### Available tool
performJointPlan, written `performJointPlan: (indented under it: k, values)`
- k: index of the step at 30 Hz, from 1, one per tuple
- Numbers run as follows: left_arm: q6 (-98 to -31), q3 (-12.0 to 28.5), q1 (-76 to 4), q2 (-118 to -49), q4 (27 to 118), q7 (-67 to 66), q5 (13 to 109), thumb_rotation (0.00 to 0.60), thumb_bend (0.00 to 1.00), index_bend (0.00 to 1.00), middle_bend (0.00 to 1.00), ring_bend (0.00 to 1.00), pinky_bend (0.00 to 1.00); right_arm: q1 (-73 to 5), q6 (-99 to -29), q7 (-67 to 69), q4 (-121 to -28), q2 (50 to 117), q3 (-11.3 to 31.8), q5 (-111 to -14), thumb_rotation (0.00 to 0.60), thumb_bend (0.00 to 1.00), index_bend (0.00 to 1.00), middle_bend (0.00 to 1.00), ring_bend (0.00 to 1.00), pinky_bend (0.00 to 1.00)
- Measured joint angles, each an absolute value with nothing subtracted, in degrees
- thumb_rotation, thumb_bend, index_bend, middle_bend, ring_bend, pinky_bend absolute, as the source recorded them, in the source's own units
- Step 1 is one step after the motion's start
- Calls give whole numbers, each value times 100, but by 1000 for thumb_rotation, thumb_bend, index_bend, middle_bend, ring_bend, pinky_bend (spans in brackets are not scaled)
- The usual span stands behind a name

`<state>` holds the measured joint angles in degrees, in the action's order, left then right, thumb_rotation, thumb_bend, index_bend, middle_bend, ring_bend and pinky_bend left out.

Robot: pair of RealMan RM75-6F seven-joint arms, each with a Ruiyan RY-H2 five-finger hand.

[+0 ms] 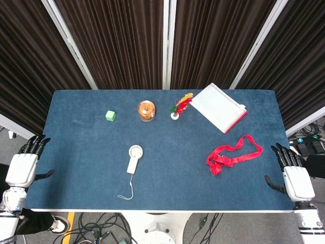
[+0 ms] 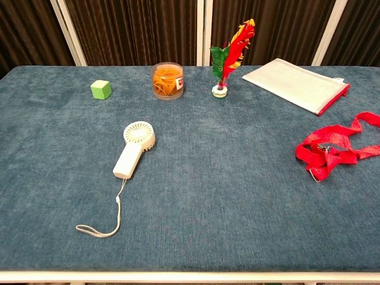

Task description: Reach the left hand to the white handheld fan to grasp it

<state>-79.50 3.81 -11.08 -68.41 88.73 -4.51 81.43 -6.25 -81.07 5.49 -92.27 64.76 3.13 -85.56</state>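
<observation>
The white handheld fan (image 1: 134,158) lies flat on the blue table, round head away from me, handle and thin wrist cord trailing toward the front edge. In the chest view the fan (image 2: 135,148) sits left of centre with its cord looped near the front. My left hand (image 1: 23,166) hangs at the table's left edge, far left of the fan, fingers apart and holding nothing. My right hand (image 1: 295,178) sits at the right edge, also with fingers apart and nothing in it. Neither hand shows in the chest view.
A green cube (image 1: 110,116), a clear jar of orange rubber bands (image 1: 146,111) and a red-green feather shuttlecock (image 1: 179,108) line the back. A white mesh pouch (image 1: 219,107) lies back right. A red strap (image 1: 232,154) lies on the right.
</observation>
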Motion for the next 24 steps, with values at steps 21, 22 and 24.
performJointPlan:
  k: [21,22,24]
  values:
    - [-8045,354,-1214,-6861,8902,-342,8618,600,101,108,271,245,448,-599,-8212,725,-9240,6363,387,-8528,600,217,0,0,0,0]
    - [-8068,357,-1249,-6918,8827,-376,8702,600,113,108,327,311,503,-602,-8224,714,-9266,6337,401,-8529,600,218,0,0,0,0]
    - [-8054,363,-1328,-6998,8777,-379,8789,600,153,109,462,432,588,-608,-8230,691,-9319,6297,420,-8526,600,218,0,0,0,0]
